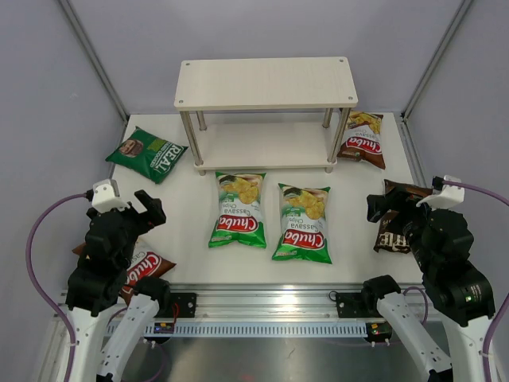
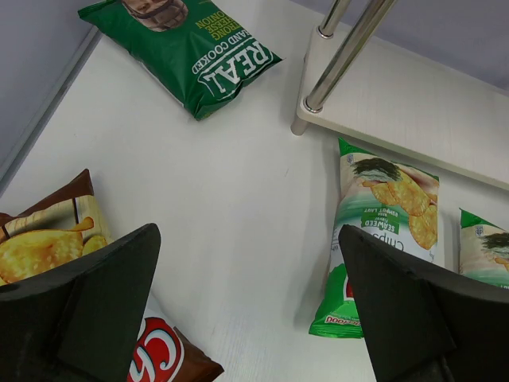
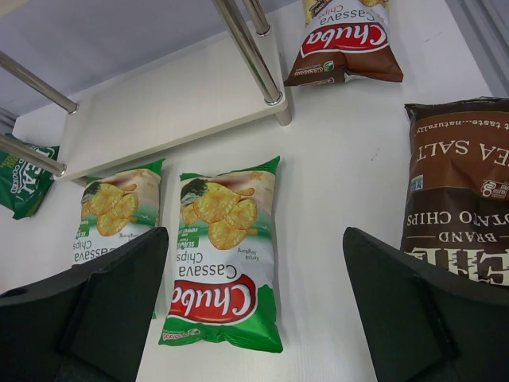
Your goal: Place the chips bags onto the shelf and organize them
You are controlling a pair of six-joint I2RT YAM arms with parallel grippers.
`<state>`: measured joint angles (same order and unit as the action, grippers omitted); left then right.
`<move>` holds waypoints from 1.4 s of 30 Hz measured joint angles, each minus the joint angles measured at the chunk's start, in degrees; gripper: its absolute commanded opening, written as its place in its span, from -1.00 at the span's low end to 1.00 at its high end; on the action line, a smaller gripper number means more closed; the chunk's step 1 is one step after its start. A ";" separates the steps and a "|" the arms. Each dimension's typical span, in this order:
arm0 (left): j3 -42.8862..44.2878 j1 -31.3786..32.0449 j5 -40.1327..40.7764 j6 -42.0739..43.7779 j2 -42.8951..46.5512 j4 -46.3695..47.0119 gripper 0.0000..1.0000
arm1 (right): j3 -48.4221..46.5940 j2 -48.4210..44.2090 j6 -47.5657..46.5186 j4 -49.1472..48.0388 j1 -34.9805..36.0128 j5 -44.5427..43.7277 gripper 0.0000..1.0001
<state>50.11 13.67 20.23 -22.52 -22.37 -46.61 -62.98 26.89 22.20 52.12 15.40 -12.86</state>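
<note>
**Six bags flat on the tabletop (image 1: pixel 358 191), both sets of jaws wide apart**

The shelf (image 1: pixel 265 83) sits at 12 o'clock. Two bright green Chuba bags (image 1: pixel 238 210) (image 1: pixel 304 223) lie side by side in the middle, just in front of it. The REAL bag (image 1: pixel 148 153) is at 10, one brown-red Chuba bag (image 1: pixel 363 138) at 2 by the shelf leg, the second brown-red Chuba bag (image 1: pixel 143 270) at 8, and the dark brown bag (image 1: pixel 395 227) at 3. The left jaws and right jaws both gape, gripping nothing.

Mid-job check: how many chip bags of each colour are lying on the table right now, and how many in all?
Bright green bags: 2
Brown-red bags: 2
Dark green bag: 1
Dark brown bag: 1
Total: 6, none on the shelf yet.
</note>
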 measured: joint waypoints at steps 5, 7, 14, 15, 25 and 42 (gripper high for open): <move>0.00 0.00 -0.24 0.00 0.00 0.02 0.98 | 0.02 0.17 0.00 0.00 0.00 0.02 0.99; 0.00 0.00 -0.94 0.02 0.00 0.04 0.98 | 0.42 0.17 -0.02 -0.31 0.00 0.09 0.99; -0.07 0.04 -14.80 -2.93 -2.25 3.72 0.98 | 4.44 -0.37 0.79 -2.10 0.00 5.31 0.99; -0.35 0.04 -18.47 -4.17 -3.56 5.88 0.98 | 4.72 -0.44 0.92 -2.60 0.00 6.75 0.99; -5.60 5.99 -39.47 -14.38 -35.60 27.39 0.98 | 6.49 0.02 1.53 -7.28 0.00 21.57 0.99; -4.98 -0.52 -38.97 -13.44 -60.22 47.43 0.98 | 8.37 1.44 1.40 -8.61 0.00 33.51 0.99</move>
<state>45.12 13.15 -18.74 -35.97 -82.59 0.82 -54.61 28.34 23.59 43.51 15.40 20.64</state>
